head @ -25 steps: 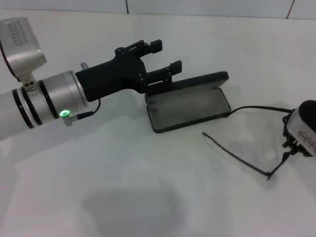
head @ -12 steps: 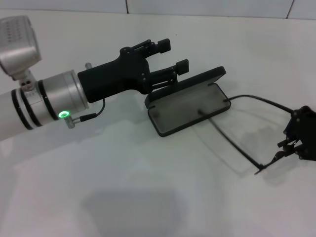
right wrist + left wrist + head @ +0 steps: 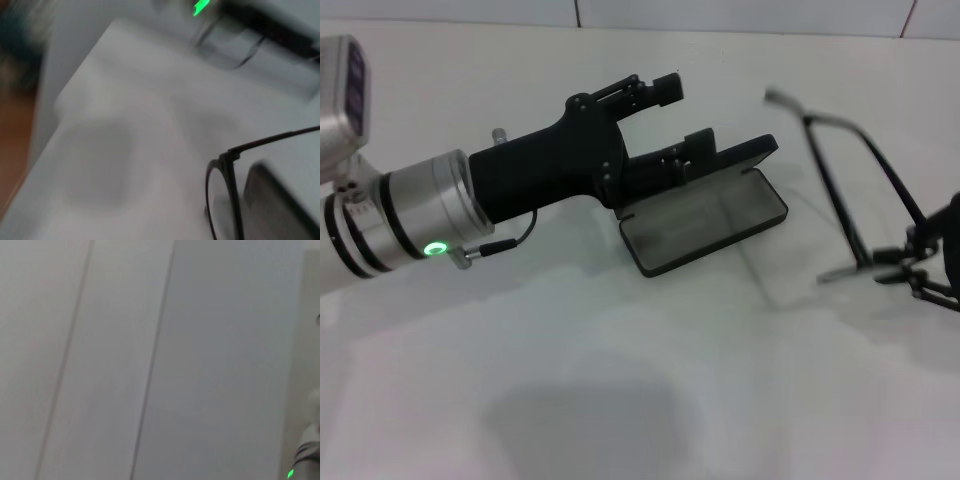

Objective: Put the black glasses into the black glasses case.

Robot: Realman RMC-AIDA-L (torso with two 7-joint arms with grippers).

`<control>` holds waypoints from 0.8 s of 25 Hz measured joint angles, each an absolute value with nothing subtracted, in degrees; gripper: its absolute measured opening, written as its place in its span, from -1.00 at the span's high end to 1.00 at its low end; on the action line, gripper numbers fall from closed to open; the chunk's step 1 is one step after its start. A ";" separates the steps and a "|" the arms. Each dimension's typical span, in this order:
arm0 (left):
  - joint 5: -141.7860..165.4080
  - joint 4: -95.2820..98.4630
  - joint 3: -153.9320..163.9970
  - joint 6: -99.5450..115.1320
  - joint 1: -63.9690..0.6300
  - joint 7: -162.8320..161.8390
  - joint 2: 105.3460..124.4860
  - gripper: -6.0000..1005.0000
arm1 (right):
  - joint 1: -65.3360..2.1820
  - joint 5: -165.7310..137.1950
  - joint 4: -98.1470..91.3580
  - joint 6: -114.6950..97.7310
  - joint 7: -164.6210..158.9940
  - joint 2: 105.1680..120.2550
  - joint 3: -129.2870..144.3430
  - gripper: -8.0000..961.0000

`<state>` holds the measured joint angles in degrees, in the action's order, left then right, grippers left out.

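1. Your right gripper, at the table's right edge, holds the black glasses by the frame, lifted clear, temples pointing away.
2. The black glasses case lies open to that gripper's left; your left gripper, fingers spread, hovers above its lid.
3. This looks like the carry step: next, reach your left gripper over to the glasses' temples while the right holds them up.

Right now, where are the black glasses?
In the head view, the black glasses hang in the air on the right side, held by the right gripper, just right of the open black glasses case.
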<state>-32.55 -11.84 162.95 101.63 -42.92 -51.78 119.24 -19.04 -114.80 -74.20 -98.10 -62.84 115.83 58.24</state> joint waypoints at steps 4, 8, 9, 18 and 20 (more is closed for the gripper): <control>-31.70 -11.60 162.95 105.89 -43.31 -50.67 119.37 -0.57 | -17.69 -103.36 -61.47 -95.99 -56.38 115.73 56.75 0.74; -29.69 -9.58 162.95 108.27 -45.40 -50.26 119.44 -0.57 | -18.97 -97.80 -50.79 -95.55 -52.09 115.73 56.68 0.74; -29.13 -9.15 162.95 108.49 -45.88 -50.10 119.45 -0.57 | -19.36 -96.91 -48.82 -95.53 -51.19 115.76 56.66 0.74; -23.97 -6.30 162.95 108.74 -52.14 -51.03 119.53 -0.57 | -20.57 -94.33 -42.04 -96.13 -45.49 115.91 57.23 0.74; -23.35 -6.47 162.96 108.32 -53.64 -53.85 119.54 -0.57 | -20.67 -93.90 -41.70 -96.41 -44.28 115.94 57.26 0.74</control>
<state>-23.35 -6.47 162.96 108.32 -53.64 -53.85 119.54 -20.67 -93.90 -41.70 -96.41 -44.28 115.94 57.26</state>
